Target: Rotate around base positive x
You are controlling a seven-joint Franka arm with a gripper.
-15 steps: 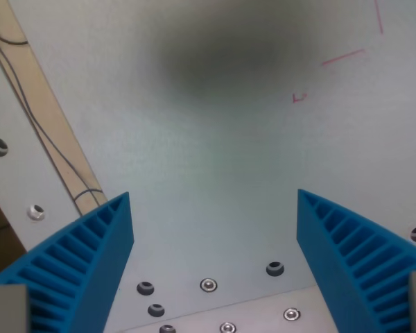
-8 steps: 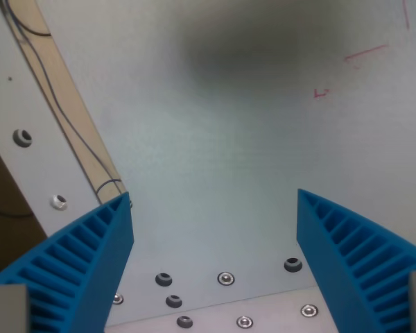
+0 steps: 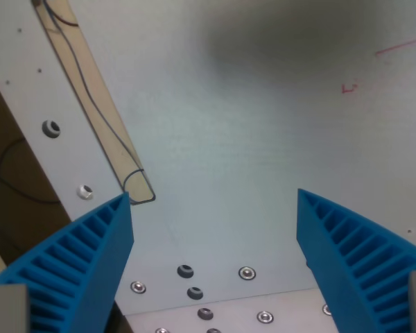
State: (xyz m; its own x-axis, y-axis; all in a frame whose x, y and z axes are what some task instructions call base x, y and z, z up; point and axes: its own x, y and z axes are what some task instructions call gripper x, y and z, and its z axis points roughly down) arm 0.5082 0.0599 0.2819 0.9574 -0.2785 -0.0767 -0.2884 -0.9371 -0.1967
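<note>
Looking down from the wrist view, you see your end effector (image 3: 213, 208) with its two blue ribbed fingers (image 3: 83, 267) spread wide apart, one at the lower left and one at the lower right, and nothing sits between them. Under the end effector lies the pale grey bench (image 3: 249, 146), and you can see its bare top through the gap. A wide dark shadow (image 3: 298, 35) falls across the bench near the top. Faint red marks (image 3: 349, 88) show at the upper right. Small screws and holes (image 3: 247, 273) dot the bench low down between the fingers. On the wrist view's left a tan strip (image 3: 100, 118) runs at a slant, with thin dark wires (image 3: 90, 104) lying along it
</note>
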